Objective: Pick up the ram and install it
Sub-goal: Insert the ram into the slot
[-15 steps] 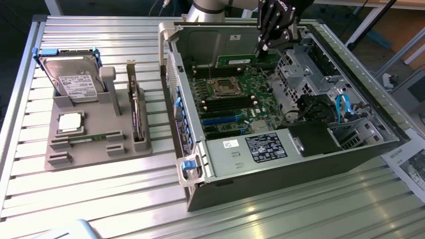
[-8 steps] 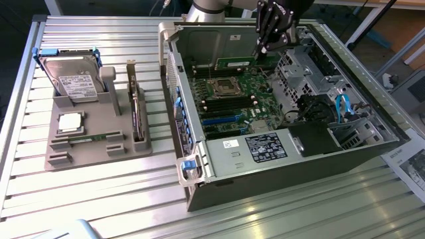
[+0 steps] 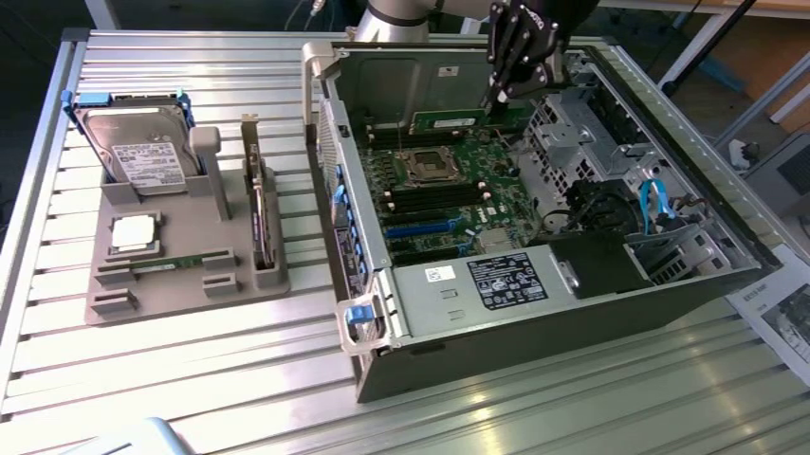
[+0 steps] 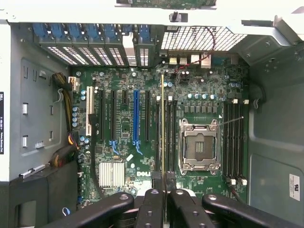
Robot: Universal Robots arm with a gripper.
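The arm (image 3: 395, 17) comes in from the far edge of the table (image 3: 190, 379) and bends down over the open computer case (image 3: 544, 332). Its black gripper (image 3: 513, 90) points into the far end of the case, above the motherboard (image 3: 469, 194). The fingers (image 4: 151, 204) are closed tight on the ram (image 3: 450, 120) and hold it nearer its middle. The green stick sticks out on both sides of the fingers, with its long edge level.

In the wrist view the gripper (image 4: 164, 192) looks straight down on the board, and the ram (image 4: 162, 123) shows edge-on as a thin line. It runs parallel to the memory slots (image 4: 168, 137), just beside the processor socket (image 4: 199, 145). Whether it already touches a slot, I cannot tell.

About writing — white letters near the small heatsink (image 4: 111, 173) seem to read DELL, but I am not sure. The black label (image 3: 506, 280) on the power supply and the white sticker (image 3: 439, 275) beside it carry print too small to read. The same is true for the label of the hard drive (image 3: 142, 161), which stands in the grey holder (image 3: 190, 284) well apart from the case.
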